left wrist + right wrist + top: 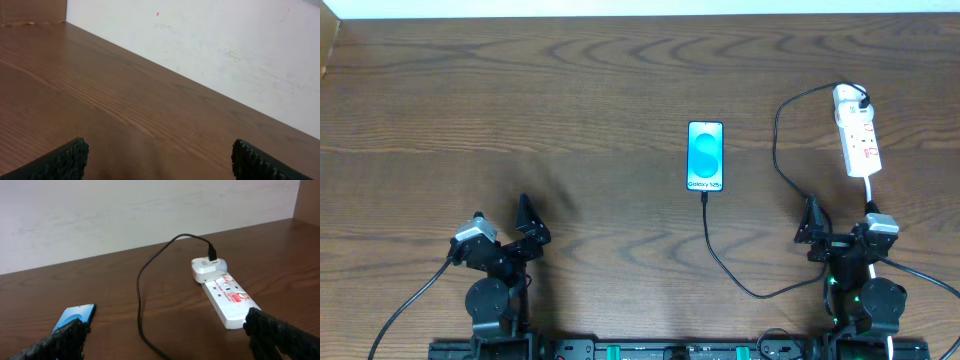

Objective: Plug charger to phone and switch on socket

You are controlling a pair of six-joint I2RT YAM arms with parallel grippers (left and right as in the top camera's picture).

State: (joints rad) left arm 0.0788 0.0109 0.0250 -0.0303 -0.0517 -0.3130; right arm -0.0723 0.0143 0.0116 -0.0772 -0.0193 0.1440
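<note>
Phone partly behind right tool, socket switches unclear

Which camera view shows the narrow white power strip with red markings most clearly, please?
The right wrist view: the narrow white power strip lies close and large, its red markings and the white plug head at its far end plain. The overhead view shows it whole but small. The left wrist view shows none of it.

I note a dark brown wood-grain table running back to a plain white wall, faintly scuffed, with one small red speck on it, and a brown panel standing at the table's far left corner.
</note>
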